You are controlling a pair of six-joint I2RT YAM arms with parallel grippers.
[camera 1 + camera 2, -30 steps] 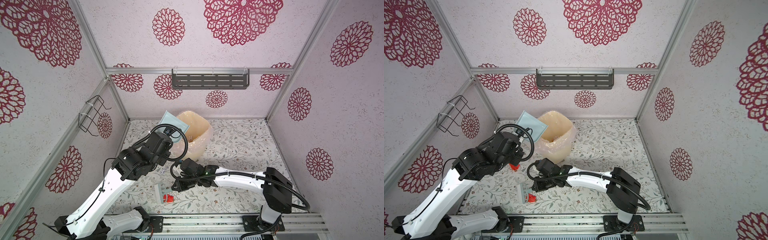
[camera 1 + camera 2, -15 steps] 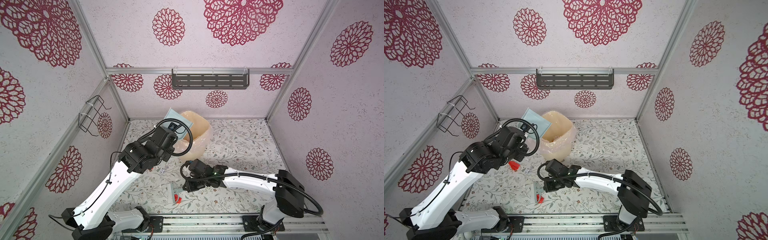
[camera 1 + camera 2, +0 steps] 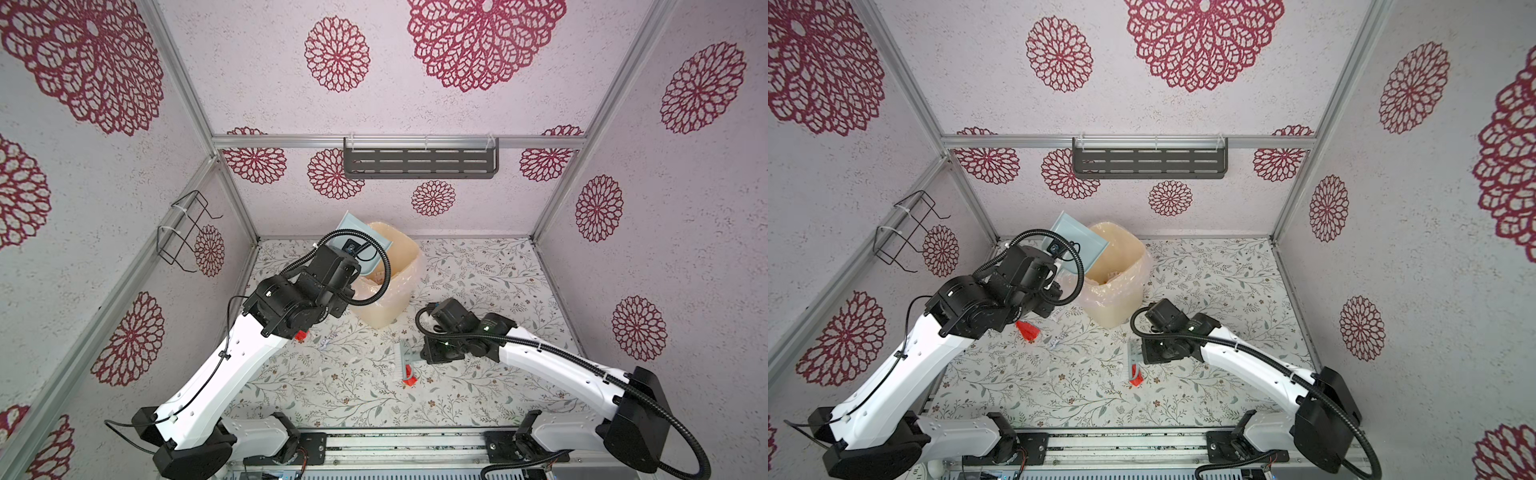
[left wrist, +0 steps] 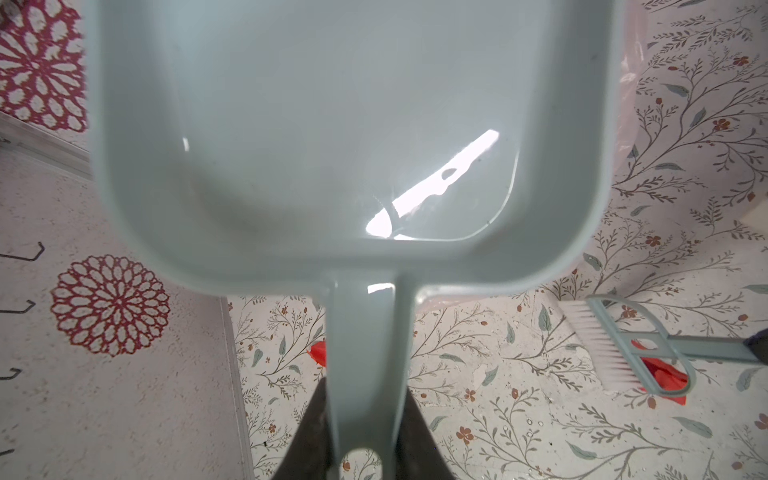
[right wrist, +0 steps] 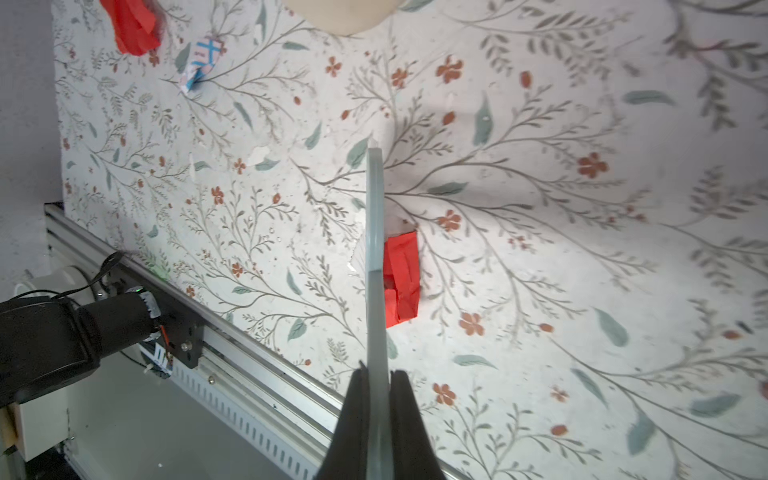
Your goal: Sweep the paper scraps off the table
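left hand (image 4: 365,419): clamped on dustpan (image 4: 332,124) handle, pan raised at the far-left rim of the bin (image 3: 395,286) | right hand (image 5: 380,409): pinched tight on brush (image 5: 375,232) handle | paper scraps (image 5: 401,282): one red touching the brush mid-counter (image 3: 478,270); another red and a white printed bit to its left, near the bin

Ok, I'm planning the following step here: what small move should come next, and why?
Probably lower the dustpan from over the bin to the table beside the brush. The dustpan in the left gripper looks empty, while the right gripper holds the brush beside a red scrap, and a second red scrap and a printed white scrap lie loose.
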